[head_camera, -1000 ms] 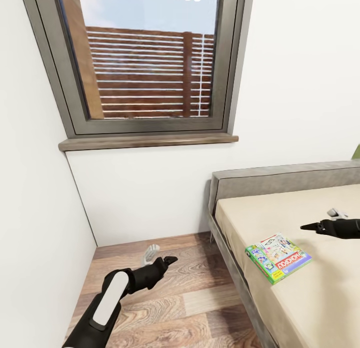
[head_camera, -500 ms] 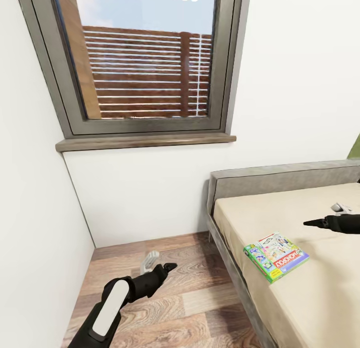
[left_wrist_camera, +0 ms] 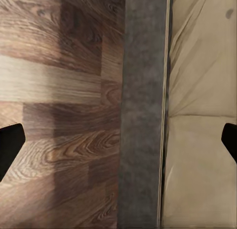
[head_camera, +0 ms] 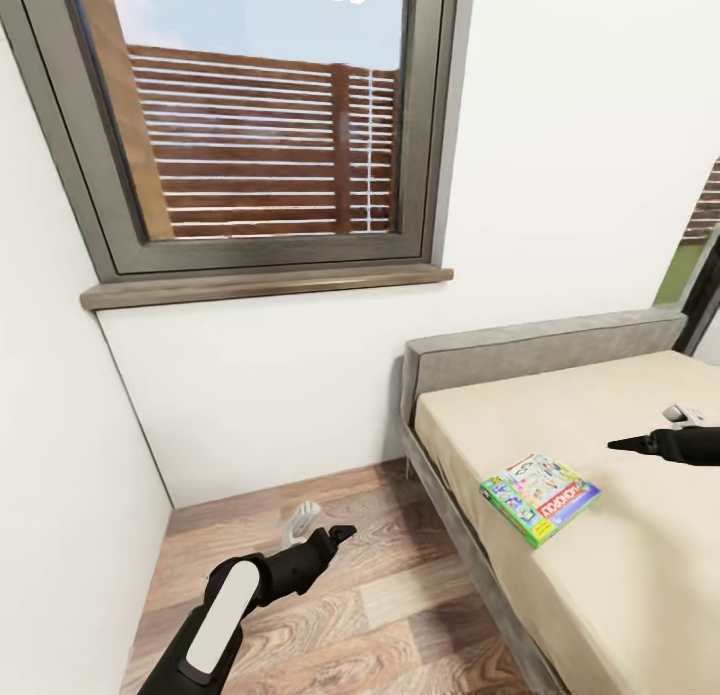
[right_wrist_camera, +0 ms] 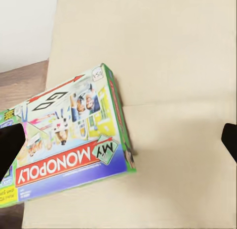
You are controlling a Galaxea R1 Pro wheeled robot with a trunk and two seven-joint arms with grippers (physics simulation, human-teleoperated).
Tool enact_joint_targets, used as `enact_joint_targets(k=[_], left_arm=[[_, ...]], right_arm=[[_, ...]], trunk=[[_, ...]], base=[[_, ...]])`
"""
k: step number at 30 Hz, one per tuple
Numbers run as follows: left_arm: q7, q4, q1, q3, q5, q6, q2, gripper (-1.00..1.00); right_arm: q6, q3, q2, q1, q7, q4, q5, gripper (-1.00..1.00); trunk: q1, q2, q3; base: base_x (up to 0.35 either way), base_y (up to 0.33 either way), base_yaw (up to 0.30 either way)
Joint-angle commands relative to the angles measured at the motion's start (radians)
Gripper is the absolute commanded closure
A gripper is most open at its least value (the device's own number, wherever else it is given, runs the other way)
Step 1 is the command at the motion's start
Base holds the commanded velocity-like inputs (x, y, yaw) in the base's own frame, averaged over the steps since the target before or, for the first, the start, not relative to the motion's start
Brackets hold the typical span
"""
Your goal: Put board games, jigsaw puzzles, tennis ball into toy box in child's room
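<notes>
Lying flat near the bed's (head_camera: 640, 595) floor-side edge, a Monopoly box (head_camera: 540, 496) waits untouched on the beige mattress, one of the board games not yet gathered. Judged from this scene, the task is at an early stage for this game: it has not been gripped, lifted or carried, and neither the toy box nor the other toys appear here, so their status cannot be told.

Reaching in from the side over the mattress, the right gripper (head_camera: 650, 430) hangs just beyond the box, near it but not touching. Its wrist camera looks down on the box's printed lid (right_wrist_camera: 69, 152), with the two dark fingertips (right_wrist_camera: 10, 147) spread wide at the picture's edges; the jaws are released and hold nothing.

The left gripper (head_camera: 320, 515) is held low over the wood floor (head_camera: 400, 615) beside the bed frame (left_wrist_camera: 143, 110), its jaws likewise spread apart and empty, well apart from the box. A window (head_camera: 260, 125) fills the wall above.
</notes>
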State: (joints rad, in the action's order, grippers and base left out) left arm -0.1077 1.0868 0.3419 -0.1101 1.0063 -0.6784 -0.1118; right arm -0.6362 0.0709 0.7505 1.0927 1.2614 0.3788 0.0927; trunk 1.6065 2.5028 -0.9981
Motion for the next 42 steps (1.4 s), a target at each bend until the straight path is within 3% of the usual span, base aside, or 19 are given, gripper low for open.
enact_joint_targets(k=[1,12,18,28,32,34,37,42], left_arm=[[-0.01,-0.001,0.0,0.0,0.011,-0.003,0.0,-1.0],[-0.009,-0.007,0.0,0.0,0.011,-0.002,0.0,-1.0],[-0.007,-0.007,0.0,0.0,0.011,-0.002,0.001,-1.0],[-0.007,-0.007,0.0,0.0,0.011,-0.001,-0.001,-1.0],[0.048,-0.007,0.0,0.001,0.01,0.007,0.001,-1.0],[0.059,-0.012,-0.005,-0.011,-0.001,0.019,0.011,-1.0],[0.076,0.004,-0.004,-0.027,-0.015,0.035,0.006,-1.0],[0.104,0.004,-0.004,-0.05,-0.015,0.063,0.006,-1.0]], right_arm=[[-0.008,0.003,0.001,0.001,0.004,0.001,0.002,-1.0],[-0.007,0.003,0.001,0.001,0.004,0.002,0.001,-1.0],[0.006,0.003,0.03,0.0,0.004,0.018,0.0,-1.0],[0.018,0.003,0.033,-0.001,0.005,0.02,-0.001,-1.0],[0.019,-0.008,0.04,-0.001,0.006,0.019,-0.002,-1.0],[0.031,-0.019,0.041,-0.012,0.017,0.03,-0.013,-1.0],[0.048,-0.036,0.04,-0.029,0.023,0.047,-0.03,-1.0],[0.058,-0.064,0.04,-0.057,0.023,0.075,-0.058,-1.0]], trunk=[[0.0,0.0,-0.001],[0.0,0.0,-0.001],[0.0,0.0,-0.001],[0.0,0.0,-0.001],[0.0,0.0,-0.001],[0.0,0.0,-0.001],[0.0,0.0,-0.001],[0.0,0.0,-0.001]], base=[[0.0,0.015,-0.286],[0.0,0.004,-0.292],[0.03,0.043,-0.294],[0.044,0.051,-0.294],[0.003,0.003,-0.214],[0.0,0.0,0.0],[0.0,0.0,0.0],[0.0,0.0,0.0]])
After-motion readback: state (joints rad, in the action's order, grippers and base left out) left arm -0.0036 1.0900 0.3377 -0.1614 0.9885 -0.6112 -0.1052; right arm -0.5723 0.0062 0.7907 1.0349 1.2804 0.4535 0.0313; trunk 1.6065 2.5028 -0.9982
